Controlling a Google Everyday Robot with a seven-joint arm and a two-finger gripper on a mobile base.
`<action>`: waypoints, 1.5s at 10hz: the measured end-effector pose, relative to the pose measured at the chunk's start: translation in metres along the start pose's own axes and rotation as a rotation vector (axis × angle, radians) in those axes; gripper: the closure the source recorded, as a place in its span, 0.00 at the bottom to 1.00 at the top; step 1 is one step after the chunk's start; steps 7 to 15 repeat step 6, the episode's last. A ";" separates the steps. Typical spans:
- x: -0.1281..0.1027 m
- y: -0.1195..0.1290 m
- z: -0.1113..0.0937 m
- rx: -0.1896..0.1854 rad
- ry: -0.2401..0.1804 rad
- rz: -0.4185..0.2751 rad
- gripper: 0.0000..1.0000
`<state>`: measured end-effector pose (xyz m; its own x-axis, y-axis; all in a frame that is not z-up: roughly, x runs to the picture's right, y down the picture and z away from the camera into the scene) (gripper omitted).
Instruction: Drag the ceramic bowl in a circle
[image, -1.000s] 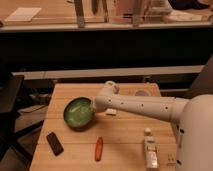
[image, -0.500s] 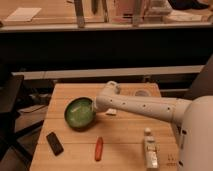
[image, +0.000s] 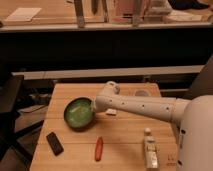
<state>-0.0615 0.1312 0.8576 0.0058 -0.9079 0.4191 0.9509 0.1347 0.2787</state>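
Camera view: a pale wooden worktop seen from above and in front, with a white robot arm reaching in from the right. The ceramic bowl, round with a glossy green inside and a dark rim, sits left of centre on the worktop. The arm's end covers the bowl's right rim, and the hand is there at that edge; it is closed, likely clenched on the rim.

The bowl looks empty; only the green glaze shows inside. A small pale round dish sits near the far right edge, well apart from the bowl, and its contents cannot be made out.

Near the front left lies a black phone, and a slim red object lies just right of it. A pale bottle lies at the front right. A small white item sits under the arm, close to the bowl.

As a judgement, the bowl is stiff, fairly heavy and breakable, and its glaze is likely slippery. The rim is the sensible place to take hold, one finger inside and one outside, so it slides flat without tipping. A wide circle could bump the phone or the red object.
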 end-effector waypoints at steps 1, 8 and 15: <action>0.000 0.000 0.000 0.000 0.001 0.000 0.97; 0.002 0.001 0.001 0.005 0.002 -0.017 0.97; 0.002 0.001 0.001 0.005 0.002 -0.017 0.97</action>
